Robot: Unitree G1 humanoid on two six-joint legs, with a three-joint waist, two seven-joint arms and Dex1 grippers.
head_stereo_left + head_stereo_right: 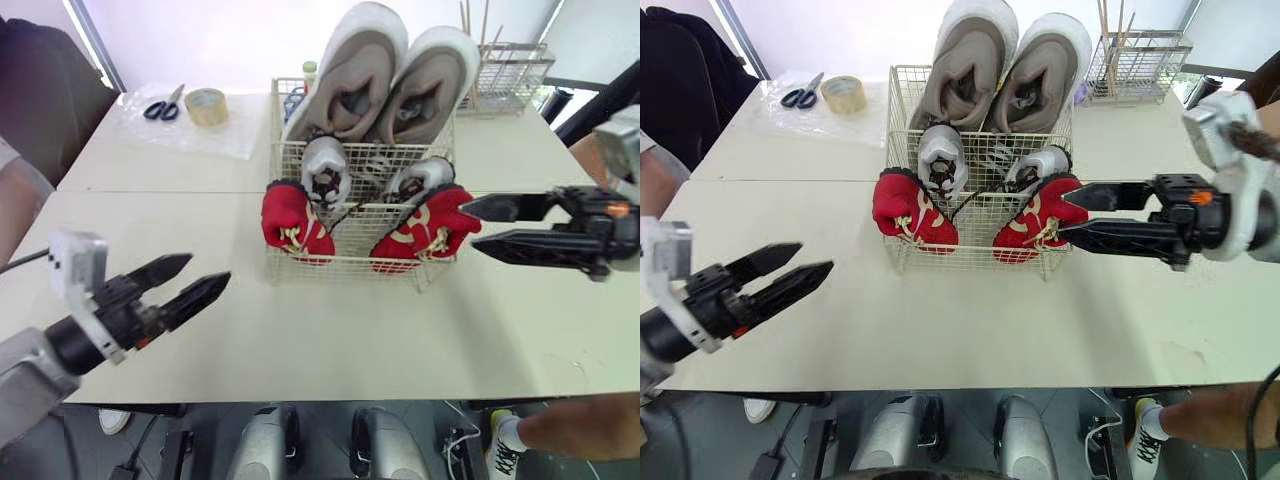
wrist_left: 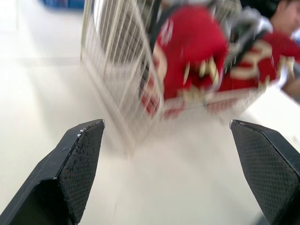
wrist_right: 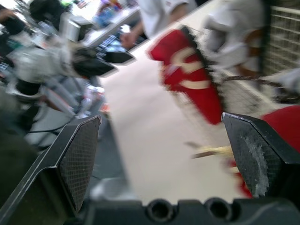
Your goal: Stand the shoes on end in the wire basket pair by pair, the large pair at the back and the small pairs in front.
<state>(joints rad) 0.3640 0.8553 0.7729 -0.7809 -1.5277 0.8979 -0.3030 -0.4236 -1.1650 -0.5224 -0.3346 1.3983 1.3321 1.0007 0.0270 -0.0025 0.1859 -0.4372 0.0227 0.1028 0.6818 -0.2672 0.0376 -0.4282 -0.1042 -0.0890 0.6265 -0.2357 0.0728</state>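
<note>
Evidently spread, the right gripper [image 1: 468, 226] sits just beside the right red shoe [image 1: 420, 235] and should back out straight, not snagging it; the left gripper [image 1: 208, 268], also spread, hangs well apart. Beyond, in the wire basket [image 1: 345, 263], the red pair [image 1: 292, 222] stands on end, tops leaning apart, large pair [image 1: 355, 70] behind.

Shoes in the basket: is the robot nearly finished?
Looks nearly done. The large grey pair stands at the wire basket's back, small grey pair and red pair in front. The left gripper and right gripper are open, holding nothing. Remaining: perhaps tidying the red pair.
</note>
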